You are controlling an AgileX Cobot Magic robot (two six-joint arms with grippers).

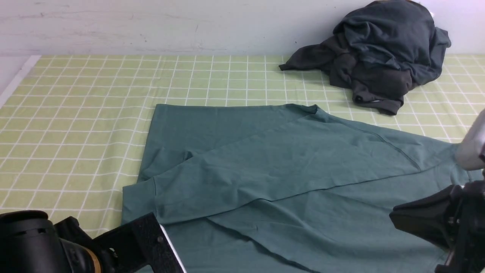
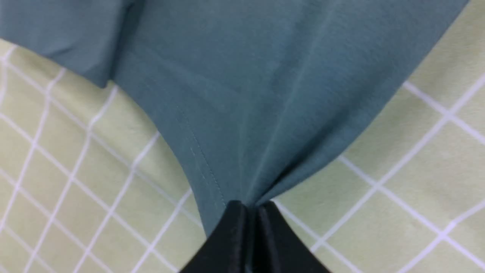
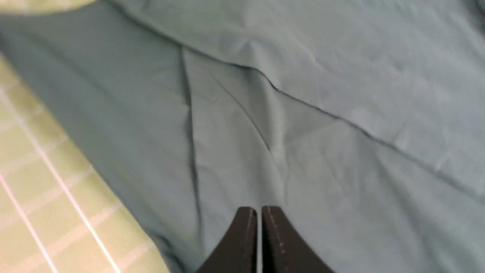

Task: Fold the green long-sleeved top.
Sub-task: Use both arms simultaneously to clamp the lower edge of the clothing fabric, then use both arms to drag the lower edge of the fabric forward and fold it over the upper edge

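The left end effector (image 2: 252, 206) has two matte black fingers tapering to blunt tips. From the front, the wrist mount is a flat, grainy black plate with a small screw (image 1: 161, 239) and a silvery edge. Behind it is a bulky black housing (image 1: 26, 242) with a brass-coloured ring (image 1: 96, 265). The right end effector (image 3: 259, 209) matches, with faint dotted lines along its inner edges and a pale grey rounded casing (image 1: 471, 146).

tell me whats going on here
A two-armed robot is folding the green long-sleeved top on a checked green tablecloth. One sleeve lies folded across the body. The left gripper is shut on a pinch of the top's edge; the right gripper sits nearly closed over the fabric, grip unclear. A pile of dark clothes lies apart at the back.
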